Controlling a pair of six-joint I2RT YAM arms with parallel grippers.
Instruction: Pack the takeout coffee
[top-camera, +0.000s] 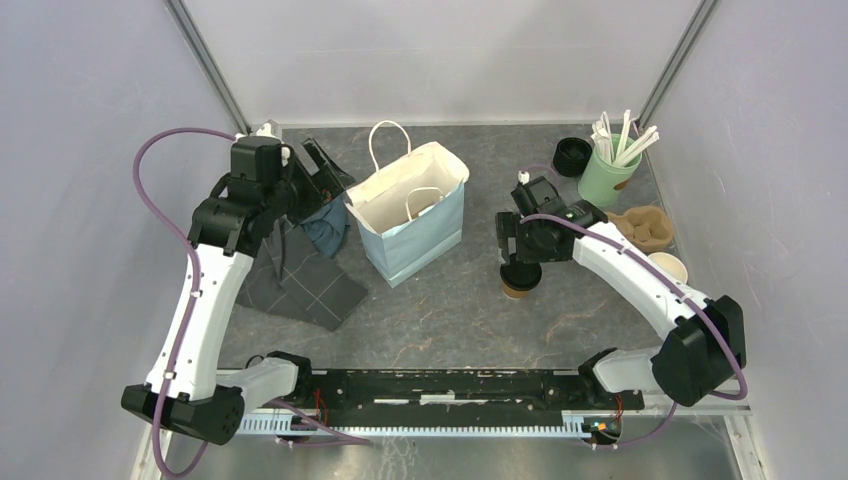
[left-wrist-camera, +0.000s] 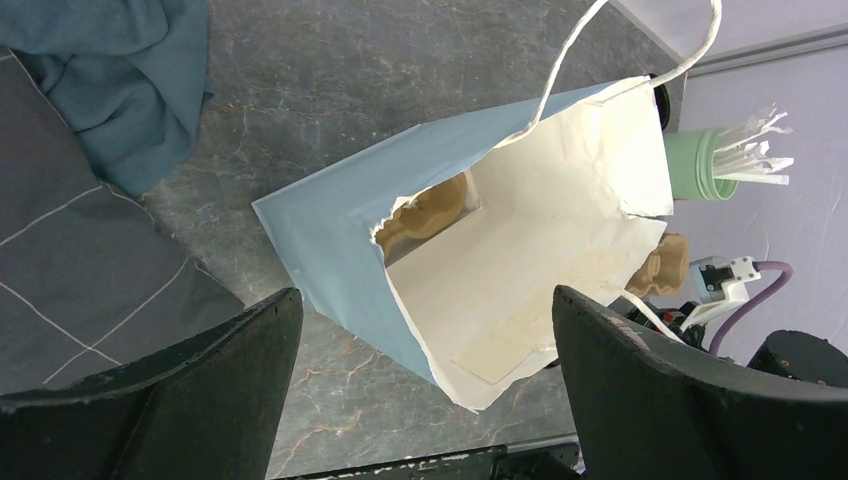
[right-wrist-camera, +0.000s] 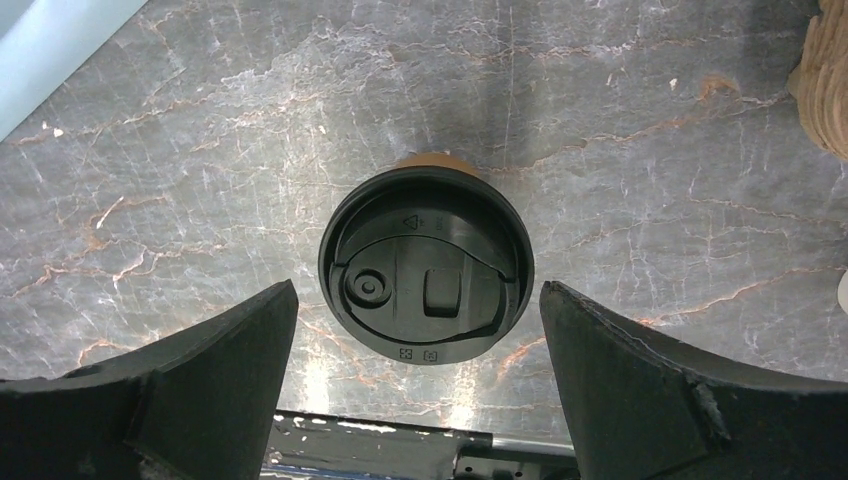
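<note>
Because your right tool (right-wrist-camera: 418, 300) hangs wide open above the takeout coffee (right-wrist-camera: 425, 262), a finger on either side of the black lid and touching nothing, the first risk lies in the closing. If you bite at lid height, I judge the lid may pop off or the cup may slip out below it. If you squeeze the kraft wall hard, it may buckle and push liquid up. The cup stands upright on the desk (right-wrist-camera: 650, 150), right of the paper bag (top-camera: 410, 215) and apart from it, so any tilt on the way across could spill it.

Your left tool (left-wrist-camera: 425, 300) is just as wide and holds nothing. It hovers to the left of the bag's open mouth without steadying it. The bag looks light, and a nudge from the cup on its rim could slide it or tip it. One handle (top-camera: 425, 200) droops into the opening and could snag the cup as it goes down. The mouth is narrow for tool and cup together, so a release from high up may land the cup on its side.
</note>
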